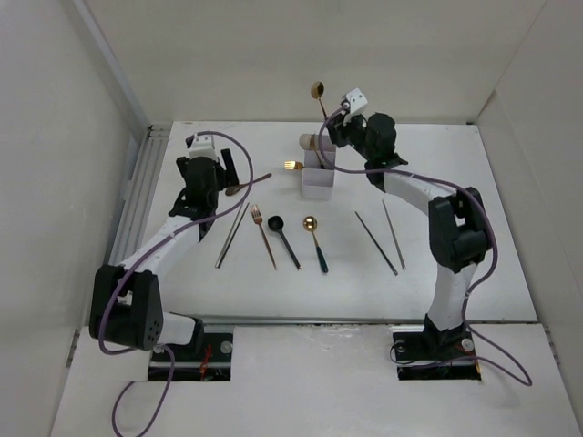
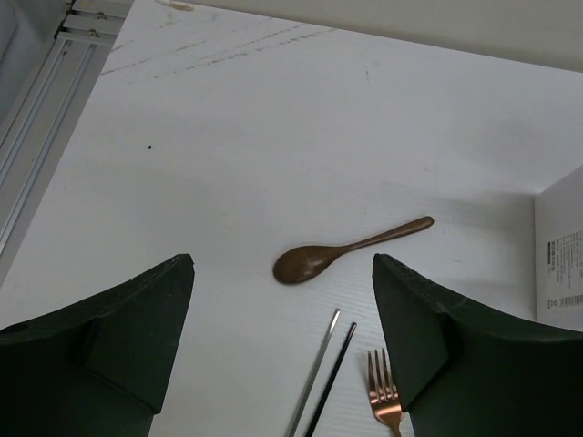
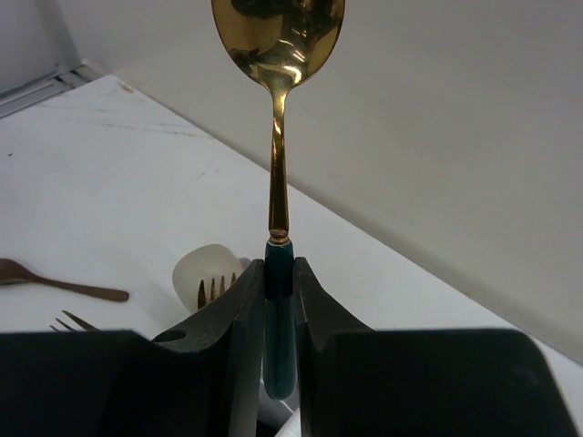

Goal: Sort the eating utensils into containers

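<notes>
Held spoon [image 3: 278, 137]: gold bowl upward, dark handle pinched by the right gripper [image 3: 279, 273]; held upright over or just behind the box [image 1: 317, 182], which of the two cannot be told.
Right gripper: fingers [image 3: 246, 309] clenched on the handle's upper part.
Left gripper [image 2: 282, 266]: spread wide, nothing held; poised above the wooden spoon [image 2: 346, 248].
Box: a gold fork [image 1: 291, 166] is seen leaning out of it.
Table [image 1: 455, 182]: chopsticks [image 1: 232, 235], copper fork [image 1: 264, 235], black spoon [image 1: 284, 238] and second gold spoon [image 1: 315, 241] are laid side by side, apart.
Handling, held spoon: judged light, stiff and slick. Gripped high on a thin handle, it may swing or slip, but a hold near the neck is thought steadier.
Handling, wooden spoon: judged light and less slippery. It lies flat and is best pinched across mid-handle.
</notes>
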